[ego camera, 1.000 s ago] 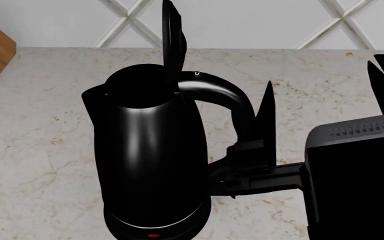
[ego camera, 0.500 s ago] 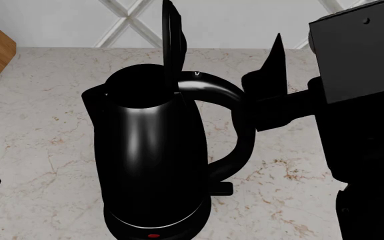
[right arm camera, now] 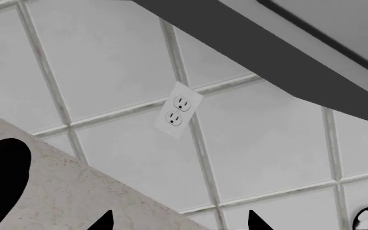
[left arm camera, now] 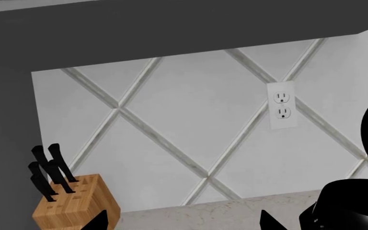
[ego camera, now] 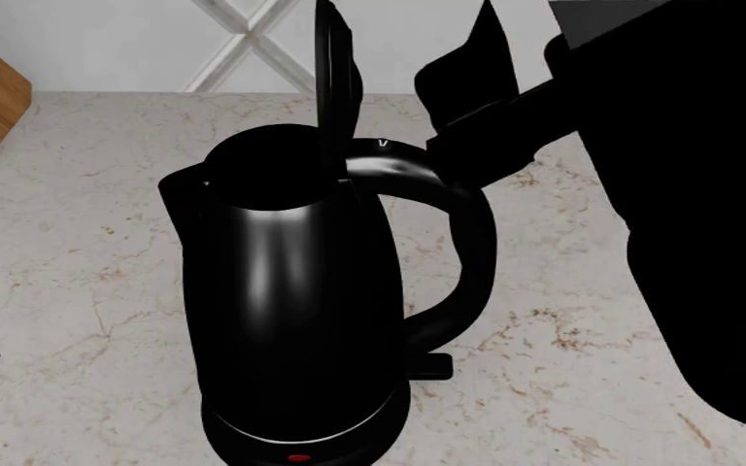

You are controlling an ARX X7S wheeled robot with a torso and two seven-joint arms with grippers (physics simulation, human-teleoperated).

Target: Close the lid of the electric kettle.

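While the lid (ego camera: 333, 68) stands upright on its hinge above the kettle (ego camera: 292, 301) on the tabletop (ego camera: 75, 233), risks are as follows. Right pincer (ego camera: 477, 68): released, empty, raised beside the lid. A sideways shove could tip the kettle; a low approach could catch the handle (ego camera: 457, 243). Left pincer (left arm camera: 180, 221): parted, idle.

A white wall with diagonal tile (left arm camera: 171, 120) holds a white outlet (left arm camera: 281, 105). Below it lies a beige marble counter (ego camera: 88, 243). A wooden knife block (left arm camera: 72, 203) stands near the wall.
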